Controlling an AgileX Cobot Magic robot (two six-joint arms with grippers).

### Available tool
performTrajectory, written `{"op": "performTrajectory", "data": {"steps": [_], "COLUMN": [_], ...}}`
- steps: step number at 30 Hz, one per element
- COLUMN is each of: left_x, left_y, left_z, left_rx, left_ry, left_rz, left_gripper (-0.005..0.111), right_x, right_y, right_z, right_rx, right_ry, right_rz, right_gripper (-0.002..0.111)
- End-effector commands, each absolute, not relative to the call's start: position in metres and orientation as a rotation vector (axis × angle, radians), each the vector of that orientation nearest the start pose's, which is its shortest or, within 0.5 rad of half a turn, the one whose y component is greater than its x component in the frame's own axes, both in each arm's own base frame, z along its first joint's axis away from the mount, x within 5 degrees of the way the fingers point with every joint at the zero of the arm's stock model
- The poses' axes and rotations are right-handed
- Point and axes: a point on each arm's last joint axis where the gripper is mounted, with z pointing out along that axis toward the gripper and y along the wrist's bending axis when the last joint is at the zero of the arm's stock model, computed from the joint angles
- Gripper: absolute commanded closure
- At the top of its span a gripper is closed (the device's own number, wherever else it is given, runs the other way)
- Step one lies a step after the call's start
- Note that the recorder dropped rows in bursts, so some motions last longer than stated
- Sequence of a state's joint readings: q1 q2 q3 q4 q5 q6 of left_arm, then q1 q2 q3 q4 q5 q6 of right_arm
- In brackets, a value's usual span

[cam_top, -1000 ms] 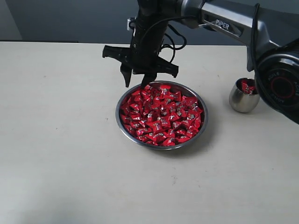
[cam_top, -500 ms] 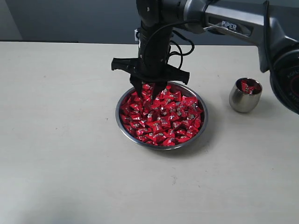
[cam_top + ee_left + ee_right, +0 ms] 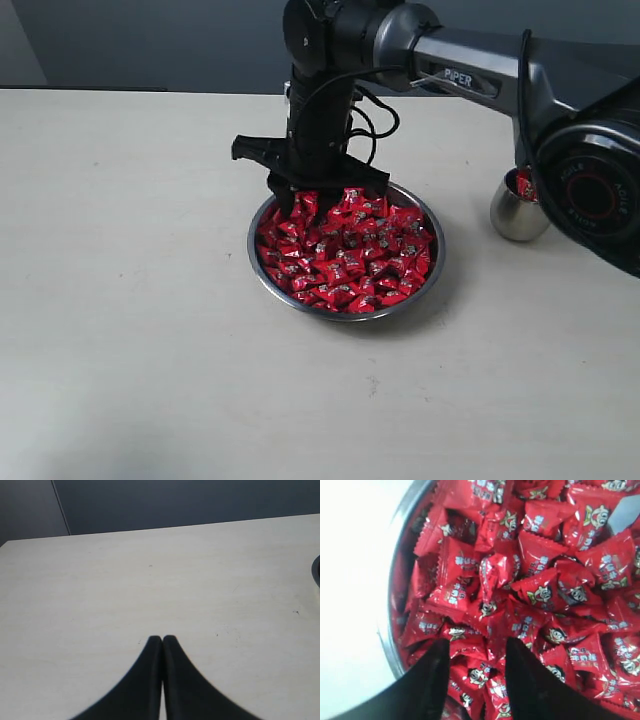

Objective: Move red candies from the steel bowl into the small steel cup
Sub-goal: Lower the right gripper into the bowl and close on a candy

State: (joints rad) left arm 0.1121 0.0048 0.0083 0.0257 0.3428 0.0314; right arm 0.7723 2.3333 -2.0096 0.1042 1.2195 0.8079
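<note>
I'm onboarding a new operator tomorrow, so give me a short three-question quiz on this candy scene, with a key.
1. True or false: the right gripper has its jaws open, fingertips above the red candies in the steel bowl.
2. Where is the small steel cup? A) inside the bowl; B) on the table, apart from the bowl; C) upside down on the candies.
3. Fill in: the left gripper is ___, holding nothing.
Key: 1 true; 2 B; 3 shut.
</note>
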Motion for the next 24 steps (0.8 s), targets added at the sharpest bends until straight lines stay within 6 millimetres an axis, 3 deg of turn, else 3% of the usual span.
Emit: {"op": "performTrajectory", "data": {"steps": [1, 7, 24], "left_x": [0.053, 0.053, 0.053], "left_y": [0.007, 0.007, 0.007], "left_z": [0.183, 0.183, 0.183], "left_rx": [-0.054, -0.054, -0.054], "left_ry": [1.819, 1.819, 1.819], "left_rz": [0.123, 0.123, 0.123], "left_gripper": [0.106, 0.106, 0.106], "right_x": [0.345, 0.344, 0.345], "right_y": [0.338, 0.34, 0.339], "right_z": [0.174, 0.158, 0.158], "right_rx": [0.136, 0.155, 0.149], "right_ry": [3.12, 3.16, 3.158], "right_rz": [0.249, 0.228, 0.226], "right_gripper": [0.071, 0.071, 0.071]}}
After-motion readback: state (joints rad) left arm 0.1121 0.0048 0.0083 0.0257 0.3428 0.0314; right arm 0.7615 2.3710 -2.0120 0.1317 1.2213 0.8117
